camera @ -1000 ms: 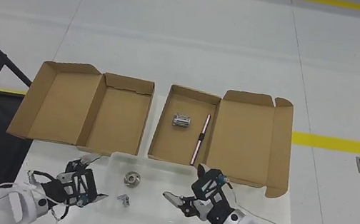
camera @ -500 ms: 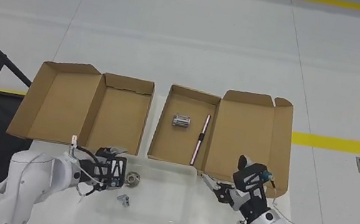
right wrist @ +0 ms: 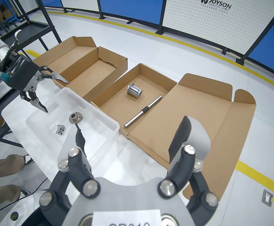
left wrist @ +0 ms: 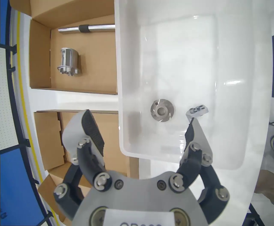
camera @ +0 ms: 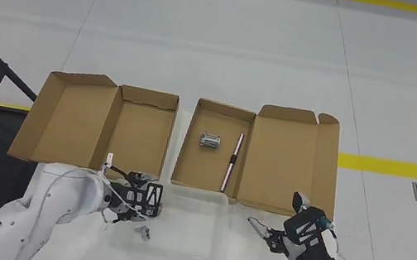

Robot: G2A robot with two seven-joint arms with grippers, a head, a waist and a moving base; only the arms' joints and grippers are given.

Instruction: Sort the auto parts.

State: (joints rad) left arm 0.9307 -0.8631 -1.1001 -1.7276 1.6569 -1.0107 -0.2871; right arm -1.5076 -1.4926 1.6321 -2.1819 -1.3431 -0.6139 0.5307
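1. Two parts (a flanged hub [left wrist: 162,110] and a small block [left wrist: 197,111]) lie close together in the clear tray [left wrist: 128,85].
2. Left gripper [left wrist: 140,117] hovers over the tray's end, jaws spread; right gripper [right wrist: 131,124] gapes empty.
3. Risk: closing fingers may catch both parts or strike the tray wall.

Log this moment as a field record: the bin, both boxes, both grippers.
bin: clear tray holding a round flanged part and a small drilled block, apart
right box: lid open; ribbed cylinder and metal rod lie inside, apart
left box: lid open
left gripper: jaws open, above the bin's wall beside the left box, near both parts
right gripper: jaws open, holding nothing, above the table between bin and right box's lid
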